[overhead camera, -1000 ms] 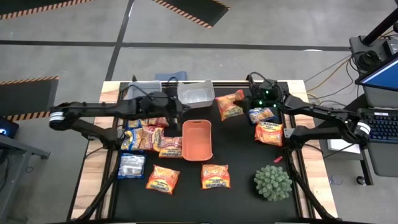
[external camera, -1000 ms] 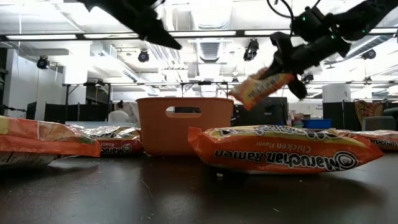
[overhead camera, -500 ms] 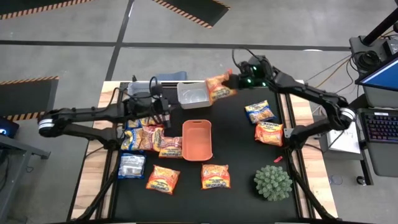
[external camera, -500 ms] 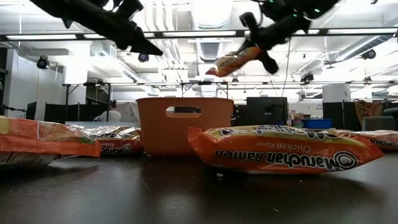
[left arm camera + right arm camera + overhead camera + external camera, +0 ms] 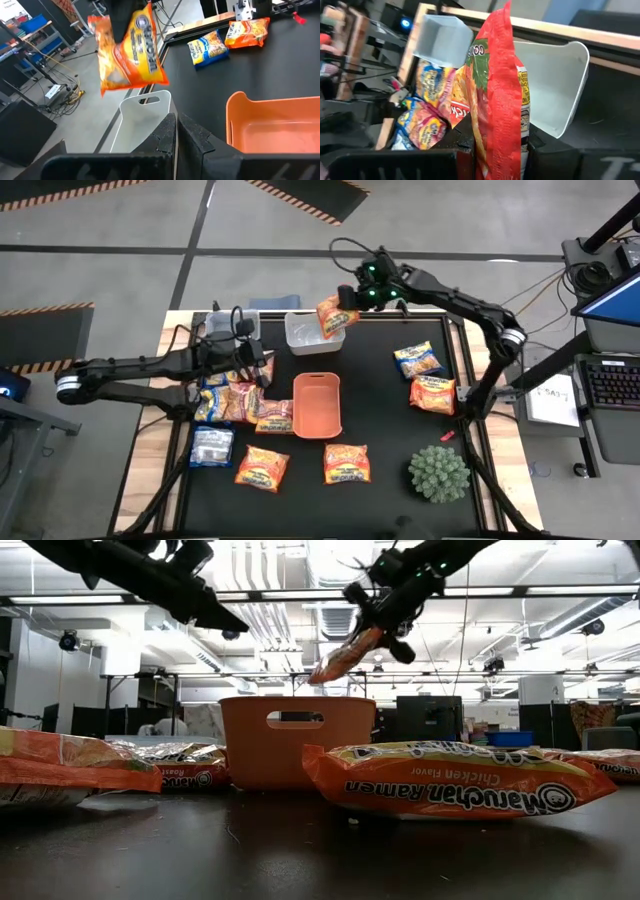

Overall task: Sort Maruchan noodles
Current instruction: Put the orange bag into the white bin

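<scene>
1. Right gripper (image 5: 352, 300) is clamped on an orange ramen packet (image 5: 333, 315), holding it in the air over the far right corner of the white bin (image 5: 310, 335); in the low view the packet (image 5: 345, 654) hangs tilted above the orange tray (image 5: 297, 740).
2. Left gripper (image 5: 257, 361), fingers (image 5: 165, 135) pressed together and empty, hovers over the cluster of packets (image 5: 238, 400) at the table's left side.
3. Other packets lie flat: two at the near edge (image 5: 304, 465), a silvery one (image 5: 211, 446) left, a blue one (image 5: 418, 360) and an orange one (image 5: 433, 393) right.
4. Black table top (image 5: 390, 420) also carries a spiky green ball (image 5: 438, 473); its wooden edges (image 5: 150, 465) show.
5. Beyond, the low view shows a ceiling with strip lights (image 5: 300, 595).
</scene>
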You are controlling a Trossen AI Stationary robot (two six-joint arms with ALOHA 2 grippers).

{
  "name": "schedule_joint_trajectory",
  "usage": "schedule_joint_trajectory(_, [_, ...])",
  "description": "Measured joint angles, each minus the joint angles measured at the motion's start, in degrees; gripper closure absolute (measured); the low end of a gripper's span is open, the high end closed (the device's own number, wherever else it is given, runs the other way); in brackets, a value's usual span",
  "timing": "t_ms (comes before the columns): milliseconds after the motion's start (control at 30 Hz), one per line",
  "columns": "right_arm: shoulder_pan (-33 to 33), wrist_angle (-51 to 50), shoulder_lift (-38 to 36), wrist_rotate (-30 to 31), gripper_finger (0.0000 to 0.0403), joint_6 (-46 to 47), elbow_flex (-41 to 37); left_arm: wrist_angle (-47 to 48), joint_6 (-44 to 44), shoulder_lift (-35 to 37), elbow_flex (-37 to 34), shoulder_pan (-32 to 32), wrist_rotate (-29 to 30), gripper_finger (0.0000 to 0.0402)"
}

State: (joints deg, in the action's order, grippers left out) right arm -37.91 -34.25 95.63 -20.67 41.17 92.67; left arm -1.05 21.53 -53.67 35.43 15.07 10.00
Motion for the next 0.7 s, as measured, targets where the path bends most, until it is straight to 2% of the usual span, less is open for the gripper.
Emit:
schedule_joint_trajectory(300, [-0.8,-5.1,10.0,2.3,0.0342,-0.9,7.7,1.2,-2.5,0.7,0.3,0.0,0.0,0.0402])
schedule_joint_trajectory(467, [-1.3,-10.1,13.7,8.2,0.0342,-3.2,12.2,2.6,-2.0,0.6,0.3,0.0,0.1,0.0402])
schedule_joint_trajectory(700, [-1.3,-19.0,19.1,13.6,0.0342,-6.5,20.7,2.8,-1.5,0.6,0.3,0.0,0.1,0.0402])
